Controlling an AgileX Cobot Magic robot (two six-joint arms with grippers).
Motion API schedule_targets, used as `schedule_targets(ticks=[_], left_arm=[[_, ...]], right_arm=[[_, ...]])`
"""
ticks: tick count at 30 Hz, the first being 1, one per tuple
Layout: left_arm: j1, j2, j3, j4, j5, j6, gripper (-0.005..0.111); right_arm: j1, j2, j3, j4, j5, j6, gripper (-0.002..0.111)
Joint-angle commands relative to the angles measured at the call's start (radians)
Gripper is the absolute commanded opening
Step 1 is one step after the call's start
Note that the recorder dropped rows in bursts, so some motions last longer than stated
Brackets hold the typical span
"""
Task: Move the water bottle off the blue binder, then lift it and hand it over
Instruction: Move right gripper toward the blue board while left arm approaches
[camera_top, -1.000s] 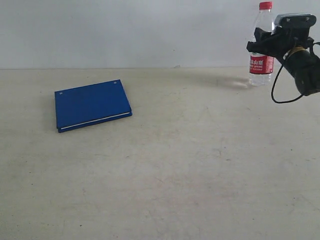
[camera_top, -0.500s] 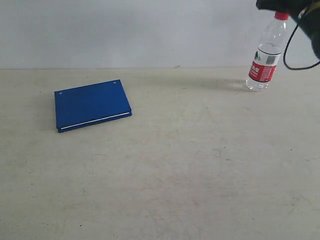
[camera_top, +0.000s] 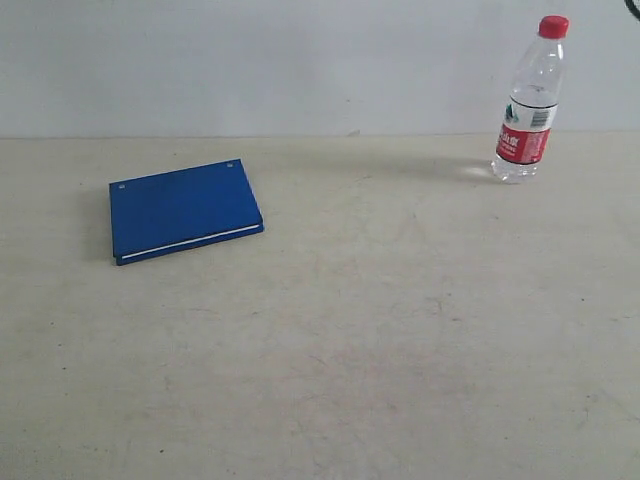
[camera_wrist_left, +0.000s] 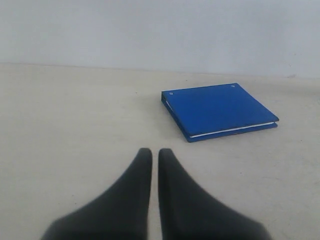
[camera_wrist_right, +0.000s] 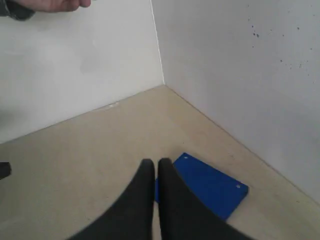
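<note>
The water bottle (camera_top: 530, 100), clear with a red cap and red label, stands on the table at the far right near the wall, its top leaning to the right. Nothing holds it. The blue binder (camera_top: 184, 210) lies flat at the left with nothing on it. Neither gripper shows in the exterior view. In the left wrist view my left gripper (camera_wrist_left: 155, 152) is shut and empty, low over the table, with the blue binder (camera_wrist_left: 218, 110) some way ahead of it. My right gripper (camera_wrist_right: 155, 162) is shut and empty, high up, with the blue binder (camera_wrist_right: 207, 185) far below.
A pale wall (camera_top: 300, 60) runs along the back of the beige table (camera_top: 380, 330). In the right wrist view, a person's hand (camera_wrist_right: 47, 5) shows at the picture's edge, and two walls meet at a corner (camera_wrist_right: 159, 60).
My right gripper let go of the bottle, rose and left the exterior view. The bottle, upright a second ago, now leans to the right. The binder has not moved.
</note>
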Motion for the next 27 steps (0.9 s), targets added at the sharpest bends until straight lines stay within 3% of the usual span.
schedule_targets(ticks=[1,2,5,6,8,10,12,15,19,23,27], left_arm=[[0.003,-0.003,-0.002,-0.004,-0.004,-0.008,0.004],[0.003,-0.003,-0.002,-0.004,-0.004,-0.008,0.004],[0.003,-0.003,-0.002,0.006,-0.006,0.008,0.004],[0.003,-0.003,-0.002,0.034,-0.026,0.051,0.004],[0.003,-0.003,-0.002,0.042,-0.095,0.084,0.004],[0.003,-0.003,-0.002,0.045,-0.221,0.097,0.004],[0.003,-0.003,-0.002,0.045,-0.281,0.097,0.004],[0.003,-0.003,-0.002,0.029,-0.371,0.042,0.004],[0.003,-0.003,-0.002,-0.083,-0.384,-0.366,0.004],[0.003,-0.003,-0.002,-0.083,-0.384,-0.652,0.004],[0.004,-0.003,-0.002,-0.073,-0.445,-0.572,0.004]], right_arm=[[0.019,-0.381,0.120,-0.004,0.435,0.023,0.000],[0.019,-0.545,0.181,-0.004,0.622,-0.001,0.000],[0.019,-0.841,0.423,-0.004,0.851,-0.044,0.000],[0.019,-0.927,0.585,-0.004,0.850,0.019,0.000],[0.019,-0.961,0.750,-0.004,0.799,0.170,0.000],[0.019,-0.933,0.956,0.024,0.617,0.333,0.000],[0.019,-0.861,1.056,0.106,0.458,0.331,0.004],[0.019,-0.725,1.114,0.108,0.324,0.257,0.020],[0.021,-0.503,1.116,0.174,0.309,0.060,0.052],[0.094,-0.231,1.085,0.331,0.285,-0.077,0.052],[0.273,0.022,0.975,0.359,0.242,-0.136,0.053]])
